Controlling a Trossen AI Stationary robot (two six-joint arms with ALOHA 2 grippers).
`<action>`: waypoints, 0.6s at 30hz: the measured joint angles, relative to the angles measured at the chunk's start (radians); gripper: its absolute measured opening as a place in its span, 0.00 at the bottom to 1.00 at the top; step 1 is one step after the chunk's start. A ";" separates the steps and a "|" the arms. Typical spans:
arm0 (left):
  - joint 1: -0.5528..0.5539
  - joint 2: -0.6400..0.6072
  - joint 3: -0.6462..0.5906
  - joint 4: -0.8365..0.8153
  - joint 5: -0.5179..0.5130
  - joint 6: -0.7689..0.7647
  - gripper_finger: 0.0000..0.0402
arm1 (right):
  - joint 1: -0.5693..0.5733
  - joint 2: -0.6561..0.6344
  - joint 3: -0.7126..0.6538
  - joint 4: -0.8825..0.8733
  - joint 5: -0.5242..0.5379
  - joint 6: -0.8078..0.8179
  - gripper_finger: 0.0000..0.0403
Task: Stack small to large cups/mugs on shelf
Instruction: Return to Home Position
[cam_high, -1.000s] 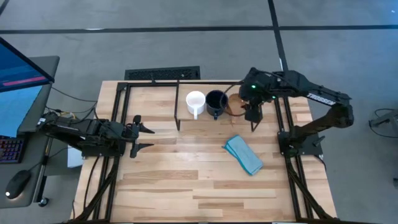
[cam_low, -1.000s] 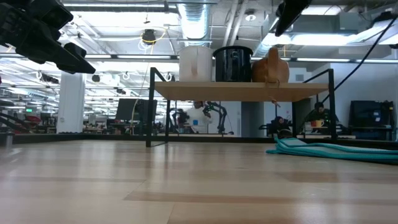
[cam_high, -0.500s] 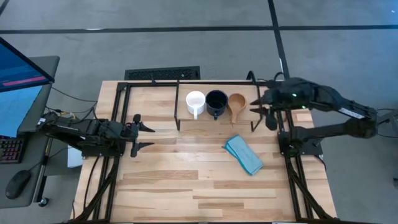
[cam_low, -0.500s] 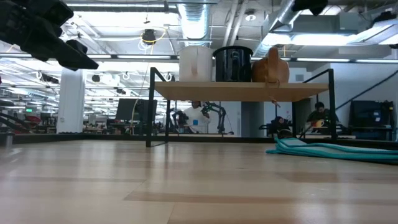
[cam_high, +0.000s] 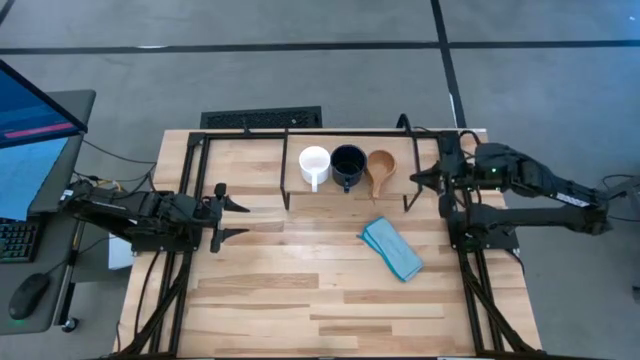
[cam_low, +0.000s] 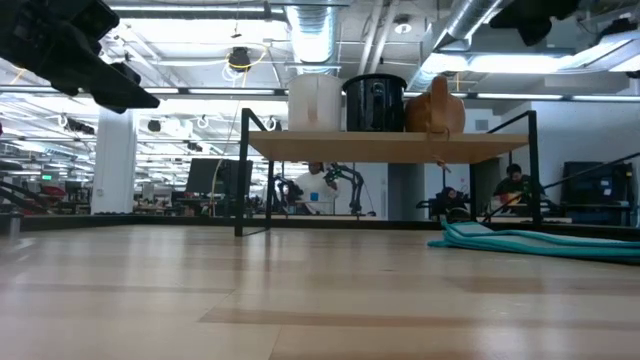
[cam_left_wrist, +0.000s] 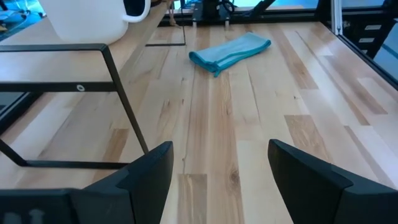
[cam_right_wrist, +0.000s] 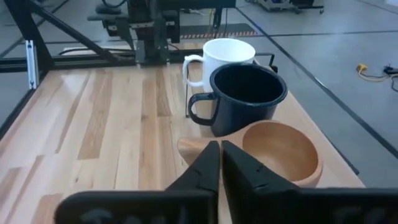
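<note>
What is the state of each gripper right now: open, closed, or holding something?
Left gripper: open, holding nothing.
Right gripper: closed, holding nothing.

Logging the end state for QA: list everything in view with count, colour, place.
Mugs: 3, in a row on the shelf board: white mug, black mug, tan-brown mug.
Shelf: 1, black bars, light wood board, back of the table.
Cloth: 1, light blue, on the table in front of the shelf.
Table: 1, light wood.
Monitor: 1, blue screen, beyond the table's left edge.
Left gripper: dark, fingers open, over the table's left side.
Right gripper: dark, fingers shut, beside the shelf's right end.
</note>
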 joint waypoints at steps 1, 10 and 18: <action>0.000 0.000 0.000 0.000 0.000 -0.007 0.63 | 0.000 -0.009 -0.015 0.013 0.000 0.000 0.08; 0.000 0.002 0.000 0.025 -0.005 -0.051 0.63 | 0.000 -0.055 -0.041 0.024 0.000 0.000 0.03; 0.000 0.003 0.000 0.054 -0.253 -0.079 0.62 | 0.000 -0.061 -0.041 0.028 0.013 0.012 0.02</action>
